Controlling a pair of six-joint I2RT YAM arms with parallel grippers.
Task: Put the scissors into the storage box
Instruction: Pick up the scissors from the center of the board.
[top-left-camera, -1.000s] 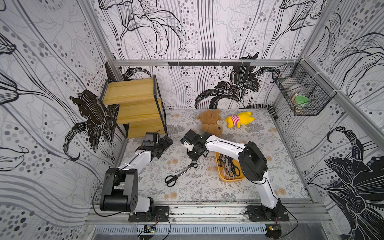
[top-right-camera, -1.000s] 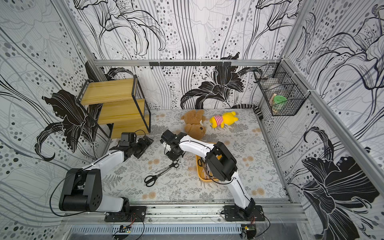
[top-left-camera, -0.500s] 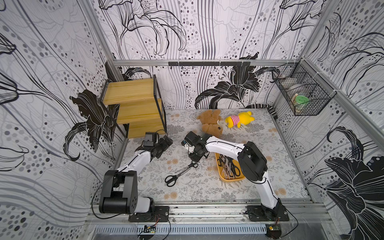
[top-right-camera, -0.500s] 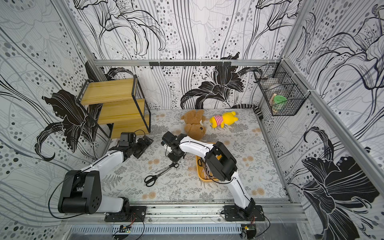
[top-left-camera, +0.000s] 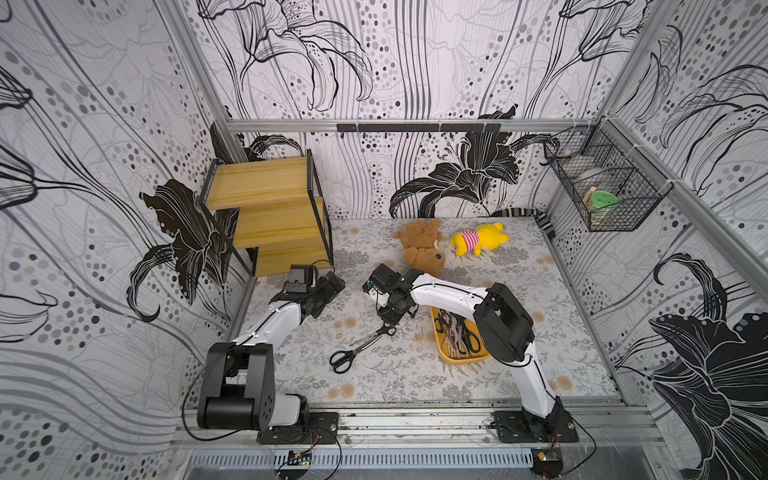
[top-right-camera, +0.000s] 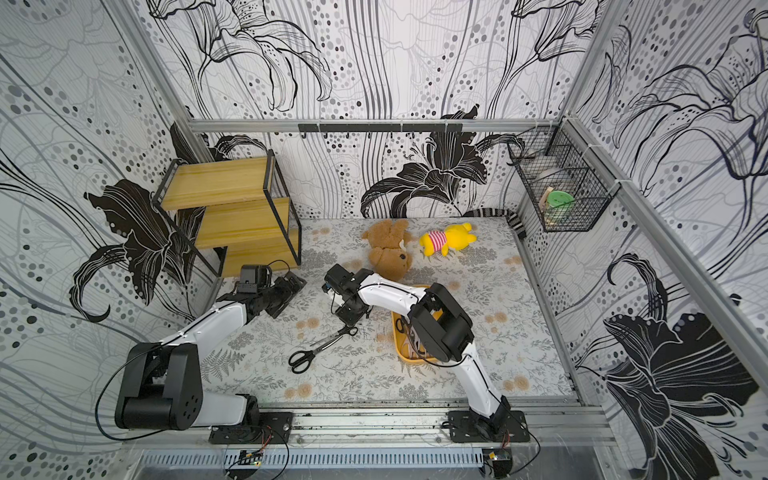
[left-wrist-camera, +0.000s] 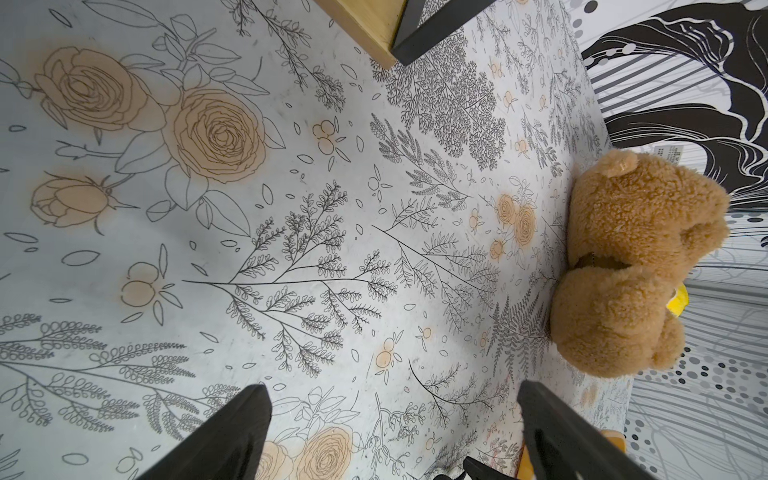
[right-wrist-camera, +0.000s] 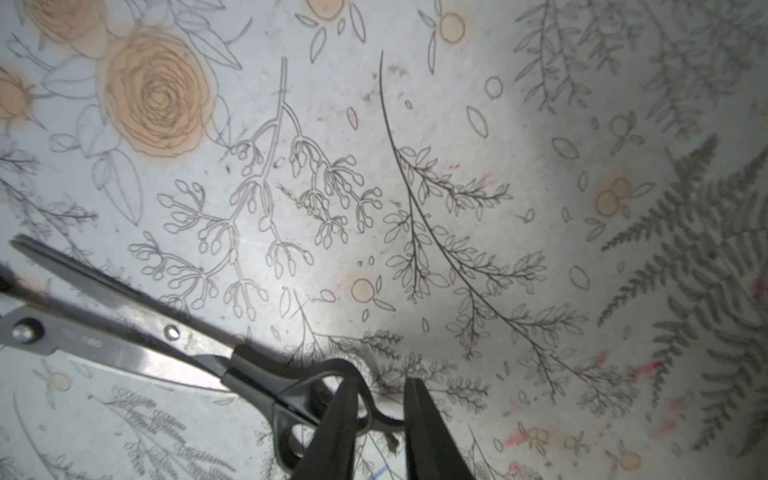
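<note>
I see scissors (top-left-camera: 360, 347) lying flat on the worktop (top-left-camera: 415, 386). They are near the box (top-left-camera: 463, 359) but not touching it, on the left arm's side. In the right wrist view they look like two pairs crossed over each other, though I can't be sure. The blades are shiny and the handles are black.

My right claw (top-left-camera: 388, 319) points down at the handle end nearest the bear (top-left-camera: 419, 251). Up close, its two fingers (right-wrist-camera: 343, 419) stand close together with a thin gap. A bit of the black handle ring sits in that gap. I can't tell if they pinch it.

A pile (top-left-camera: 457, 334) of other scissors lies in the yellow box, partly under the right arm.

My left claw (left-wrist-camera: 390, 386) is spread wide and holds nothing. It hangs over the worktop near the shelf (top-left-camera: 270, 208). A yellow toy (top-left-camera: 478, 240) lies beside the bear at the back.
</note>
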